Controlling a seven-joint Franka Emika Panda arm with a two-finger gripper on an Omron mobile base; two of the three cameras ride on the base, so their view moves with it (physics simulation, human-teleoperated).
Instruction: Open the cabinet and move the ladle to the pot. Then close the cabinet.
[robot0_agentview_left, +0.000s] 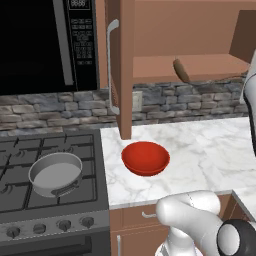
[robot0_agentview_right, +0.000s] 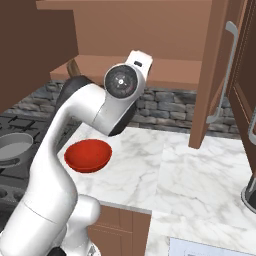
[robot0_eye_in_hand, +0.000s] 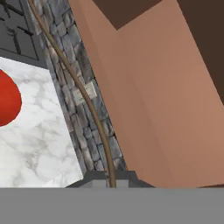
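Hand view shows your gripper (robot0_eye_in_hand: 112, 177) clamped on the ladle (robot0_eye_in_hand: 83, 92), its thin handle running from the jaws up toward 11 o'clock. From the left base view, the pot (robot0_agentview_left: 55, 173) waits on the stove at 8 o'clock from the open cabinet (robot0_agentview_left: 190, 65).

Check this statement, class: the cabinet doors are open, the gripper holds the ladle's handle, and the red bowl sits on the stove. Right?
Not quite. The red bowl sits on the marble counter, beside the stove, as the left base view shows. The cabinet is open and the gripper does hold the ladle.
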